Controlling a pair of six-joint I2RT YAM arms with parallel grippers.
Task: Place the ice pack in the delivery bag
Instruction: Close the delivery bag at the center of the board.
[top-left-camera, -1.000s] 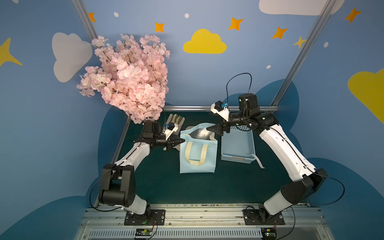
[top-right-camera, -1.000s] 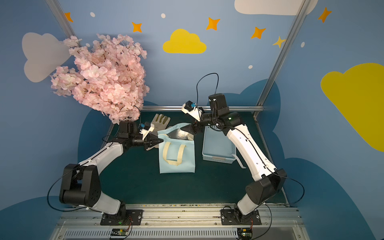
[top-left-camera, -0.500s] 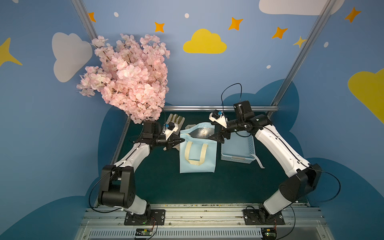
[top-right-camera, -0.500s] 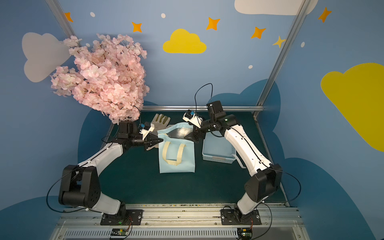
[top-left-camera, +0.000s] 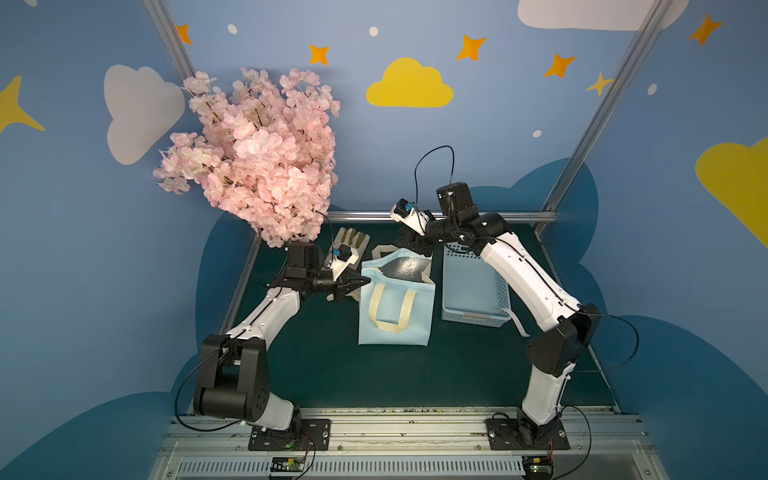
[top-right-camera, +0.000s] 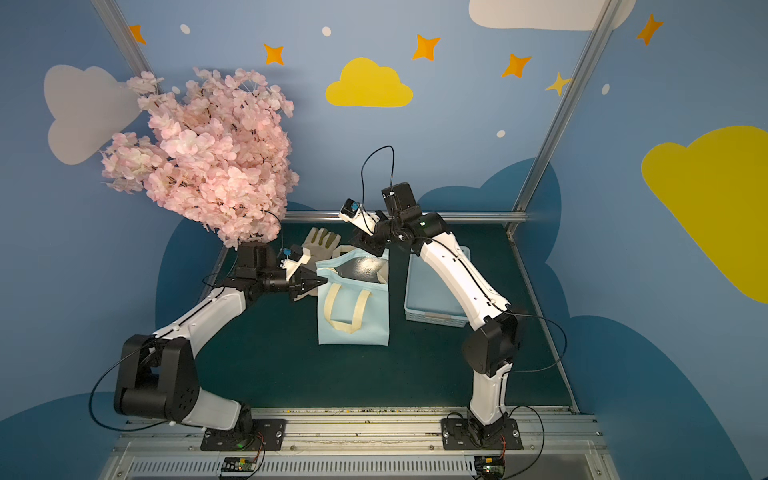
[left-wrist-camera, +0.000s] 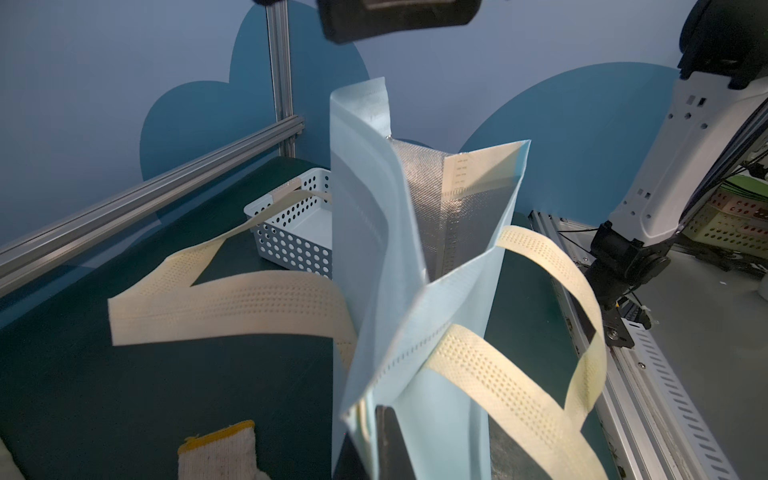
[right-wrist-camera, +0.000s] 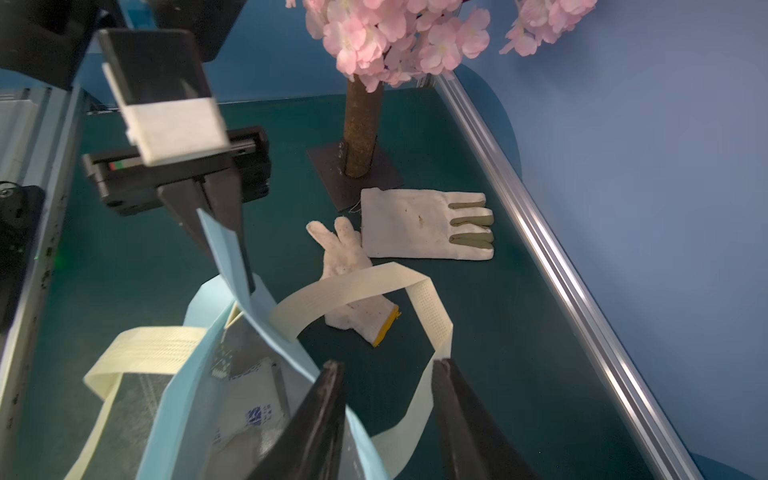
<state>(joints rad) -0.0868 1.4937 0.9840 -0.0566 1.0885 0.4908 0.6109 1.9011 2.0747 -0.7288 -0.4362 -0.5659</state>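
Observation:
The delivery bag (top-left-camera: 395, 328) (top-right-camera: 353, 328) stands on the green mat with its silver-lined mouth held open. My left gripper (top-left-camera: 366, 281) (top-right-camera: 324, 281) (right-wrist-camera: 239, 270) is shut on the bag's near-left rim (left-wrist-camera: 361, 374). The ice pack (right-wrist-camera: 249, 399), a white pouch with blue print, lies inside the bag. My right gripper (top-left-camera: 415, 249) (top-right-camera: 370, 245) (right-wrist-camera: 386, 363) hovers at the bag's far rim, jaws apart. One finger hangs over the bag's mouth and the other outside it. The blue rim and a cream handle (right-wrist-camera: 432, 328) run under the gap, ungripped.
A light blue perforated basket (top-left-camera: 473, 291) (left-wrist-camera: 291, 232) stands right of the bag. Two work gloves (right-wrist-camera: 424, 224) (right-wrist-camera: 357, 291) lie behind the bag near the tree trunk (right-wrist-camera: 361, 129) and its base plate. Pink blossoms (top-left-camera: 257, 158) overhang the left arm. An aluminium rail (top-left-camera: 457, 216) bounds the back.
My right gripper dipped toward the bag's mouth, then drew up and back to the far rim, and its jaws have narrowed. The left gripper kept its hold on the rim.

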